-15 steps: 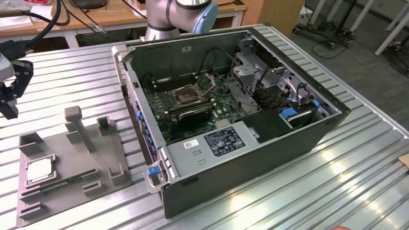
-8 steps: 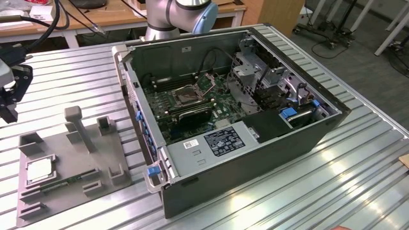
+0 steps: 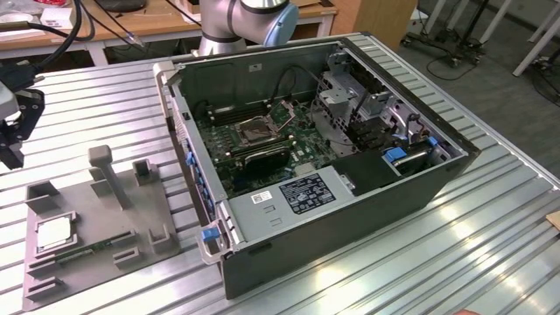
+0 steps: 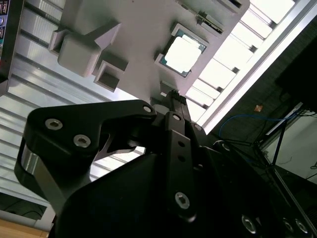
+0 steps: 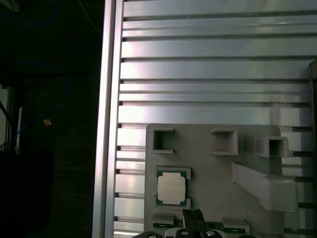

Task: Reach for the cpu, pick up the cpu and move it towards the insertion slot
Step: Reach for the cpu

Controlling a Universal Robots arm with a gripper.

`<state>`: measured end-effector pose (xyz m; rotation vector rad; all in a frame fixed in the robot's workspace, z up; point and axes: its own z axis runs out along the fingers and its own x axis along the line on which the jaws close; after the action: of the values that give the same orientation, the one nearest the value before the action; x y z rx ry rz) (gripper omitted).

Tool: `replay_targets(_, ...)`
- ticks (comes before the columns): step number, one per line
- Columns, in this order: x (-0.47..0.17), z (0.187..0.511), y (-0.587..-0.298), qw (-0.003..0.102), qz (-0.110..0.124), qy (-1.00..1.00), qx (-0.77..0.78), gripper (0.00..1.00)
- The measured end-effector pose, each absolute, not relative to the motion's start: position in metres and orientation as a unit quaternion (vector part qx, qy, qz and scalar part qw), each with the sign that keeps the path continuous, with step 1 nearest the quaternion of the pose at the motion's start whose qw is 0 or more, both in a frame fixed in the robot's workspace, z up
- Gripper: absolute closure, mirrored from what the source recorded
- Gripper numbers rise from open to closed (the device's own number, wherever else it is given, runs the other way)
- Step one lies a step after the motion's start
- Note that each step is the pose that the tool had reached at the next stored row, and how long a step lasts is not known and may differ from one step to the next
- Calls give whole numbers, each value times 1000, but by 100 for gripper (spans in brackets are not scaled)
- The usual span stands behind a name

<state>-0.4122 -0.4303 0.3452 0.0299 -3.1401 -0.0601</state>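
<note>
Slatted table [image 3: 490, 262], bare slats around. Open computer case [image 3: 350, 230] centre, insertion slot [image 3: 258, 131] inside. Grey fixture plate [image 3: 88, 216] at the exterior view's left, near the table edge. Gripper [image 5: 193, 220] above it, fingers together. Cpu [image 5: 171, 188] lies in a plate recess near the fingertips.

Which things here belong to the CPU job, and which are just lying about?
Job: cpu; insertion slot in the computer case; gripper.
Lying about: green memory stick; grey fixture post; black cables.
</note>
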Motion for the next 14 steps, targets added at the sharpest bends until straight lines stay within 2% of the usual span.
replay_targets(14,-412,337,-440,0,-19,-1000,10,89)
